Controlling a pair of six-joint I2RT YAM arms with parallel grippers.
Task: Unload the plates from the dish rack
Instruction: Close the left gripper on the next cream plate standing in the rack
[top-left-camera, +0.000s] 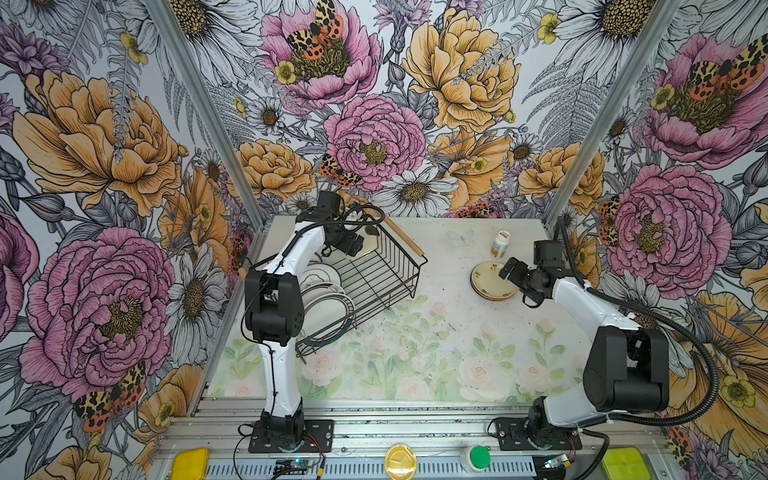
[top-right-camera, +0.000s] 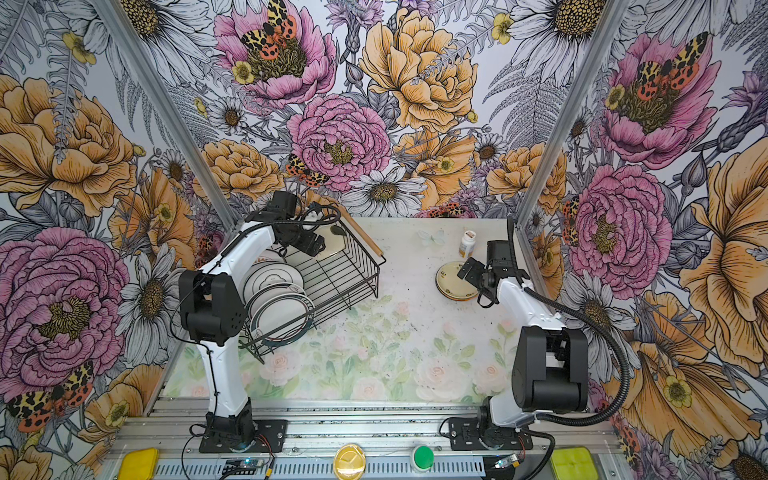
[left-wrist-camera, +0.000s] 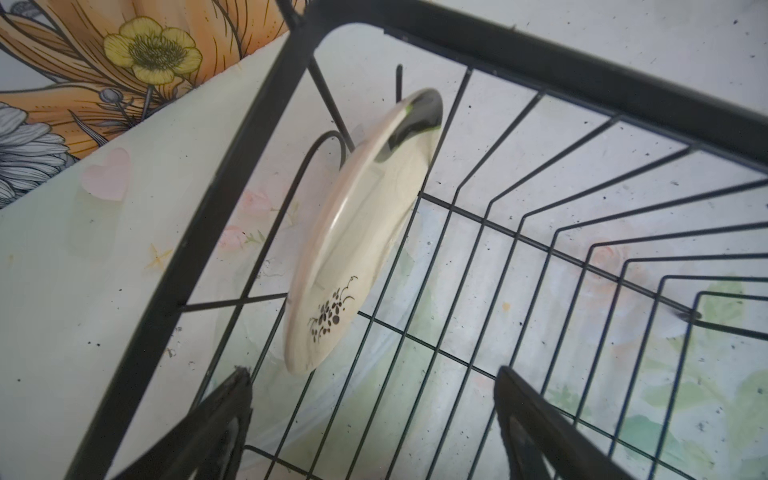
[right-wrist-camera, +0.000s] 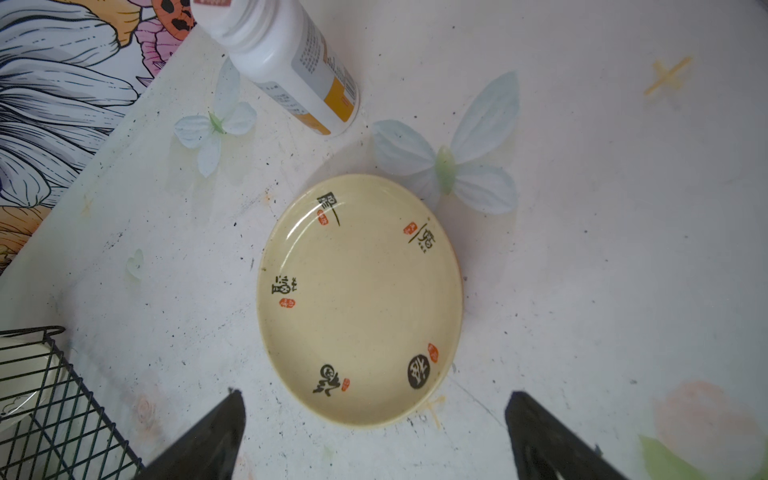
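The black wire dish rack (top-left-camera: 390, 274) (top-right-camera: 353, 270) stands at the left of the table. Several plates (top-left-camera: 328, 309) (top-right-camera: 276, 309) stand on edge in its near end. A cream plate (left-wrist-camera: 357, 237) (top-left-camera: 369, 246) with a dark sprig leans upright alone at the far end. My left gripper (left-wrist-camera: 374, 372) (top-left-camera: 356, 249) is down inside the rack, open, the cream plate just beyond its fingertips and untouched. My right gripper (right-wrist-camera: 375, 394) (top-left-camera: 515, 280) hangs open over a stack of plates (top-left-camera: 488, 286) (top-right-camera: 451, 286) on the table; the top one (right-wrist-camera: 361, 299) is cream with characters.
A small white pill bottle (top-left-camera: 500, 244) (right-wrist-camera: 291, 62) stands just behind the stack. The rack's wooden rod handle (top-left-camera: 403, 237) runs along its right rim. The cell's walls close in on the left, right and back.
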